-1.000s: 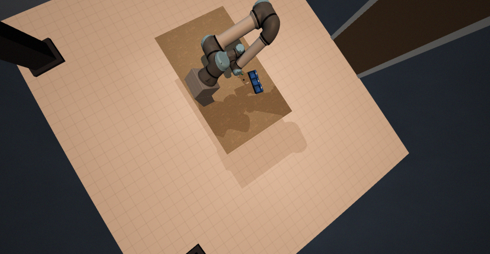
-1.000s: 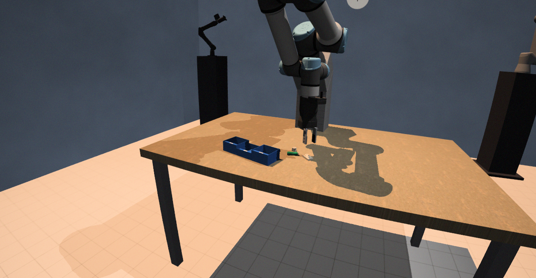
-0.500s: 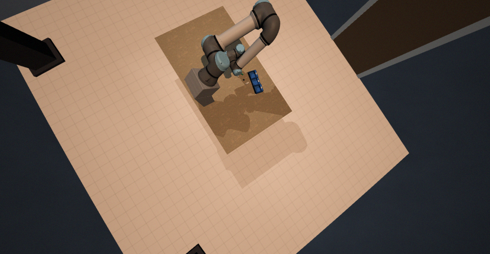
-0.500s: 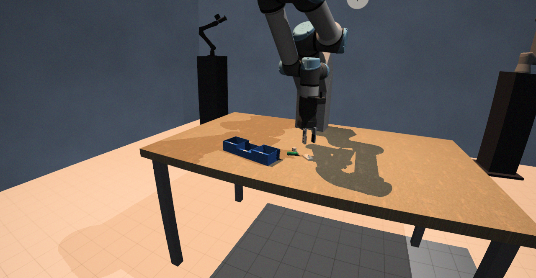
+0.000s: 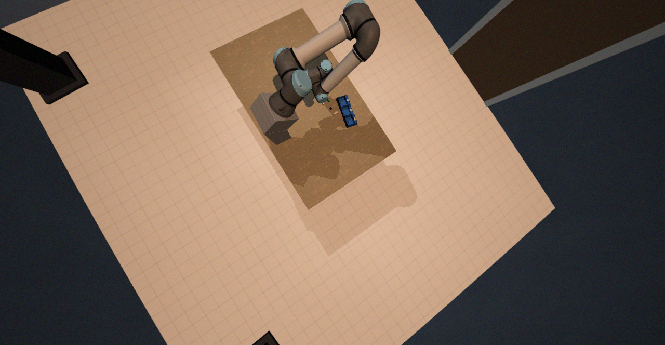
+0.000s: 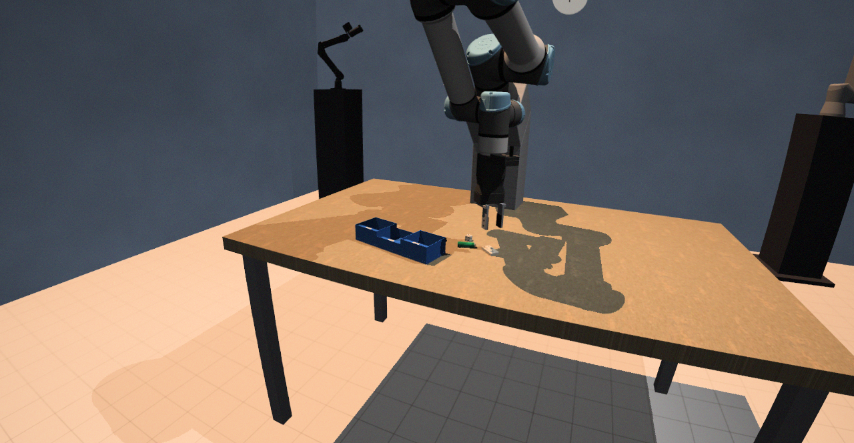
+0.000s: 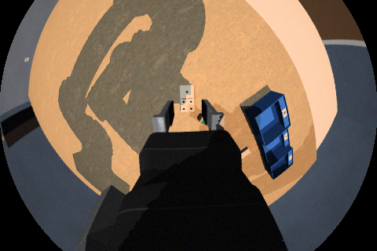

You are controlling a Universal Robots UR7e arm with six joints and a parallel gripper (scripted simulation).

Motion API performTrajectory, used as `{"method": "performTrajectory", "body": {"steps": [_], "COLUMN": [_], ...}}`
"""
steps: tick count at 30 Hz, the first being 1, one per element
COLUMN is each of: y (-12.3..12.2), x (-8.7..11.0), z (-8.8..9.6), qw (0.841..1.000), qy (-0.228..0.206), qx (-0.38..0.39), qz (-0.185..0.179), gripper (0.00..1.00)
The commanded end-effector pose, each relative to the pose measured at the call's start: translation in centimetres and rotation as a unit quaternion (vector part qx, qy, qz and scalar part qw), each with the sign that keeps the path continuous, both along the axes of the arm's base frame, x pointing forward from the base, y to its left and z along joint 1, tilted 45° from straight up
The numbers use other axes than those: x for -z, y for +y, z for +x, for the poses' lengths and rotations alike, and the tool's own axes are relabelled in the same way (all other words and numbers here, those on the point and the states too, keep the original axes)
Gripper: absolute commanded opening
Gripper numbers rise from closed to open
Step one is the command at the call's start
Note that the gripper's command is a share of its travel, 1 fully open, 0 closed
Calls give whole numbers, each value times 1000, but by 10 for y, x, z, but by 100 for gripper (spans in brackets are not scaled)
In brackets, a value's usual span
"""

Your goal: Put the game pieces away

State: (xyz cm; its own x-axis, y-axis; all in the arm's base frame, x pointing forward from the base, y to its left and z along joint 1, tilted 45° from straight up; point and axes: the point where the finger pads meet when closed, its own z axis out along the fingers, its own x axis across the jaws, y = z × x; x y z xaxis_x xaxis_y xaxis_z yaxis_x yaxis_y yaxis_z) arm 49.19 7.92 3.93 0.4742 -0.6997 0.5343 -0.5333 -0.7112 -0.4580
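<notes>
My gripper (image 6: 492, 218) (image 7: 188, 107) (image 5: 322, 100) is open and empty, pointing straight down a little above the table (image 6: 656, 285). A pale domino with dark dots (image 7: 187, 99) (image 6: 490, 249) (image 5: 334, 111) lies flat on the table just ahead of the fingertips, in the wrist view. A small green piece (image 6: 464, 243) (image 7: 200, 118) lies beside it, with a small pale stubby piece (image 6: 469, 237) next to that. A row of three joined blue bins (image 6: 399, 240) (image 7: 269, 131) (image 5: 346, 110) stands to the side of them. The bin labels are too small to read.
The arm's grey base block (image 5: 271, 119) stands on the table behind the gripper. The arm throws a broad shadow (image 6: 555, 261) across the table. Black pedestals (image 6: 337, 141) (image 6: 806, 195) stand on the floor beyond the table.
</notes>
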Motion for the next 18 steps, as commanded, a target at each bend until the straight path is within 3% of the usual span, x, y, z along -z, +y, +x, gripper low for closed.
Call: {"method": "performTrajectory", "body": {"steps": [1, 18], "y": [0, -3], "x": [0, 38], "z": [0, 39], "qw": [1000, 1000], "qy": [0, 0], "qx": [0, 0], "qz": [0, 0], "gripper": [79, 79]}}
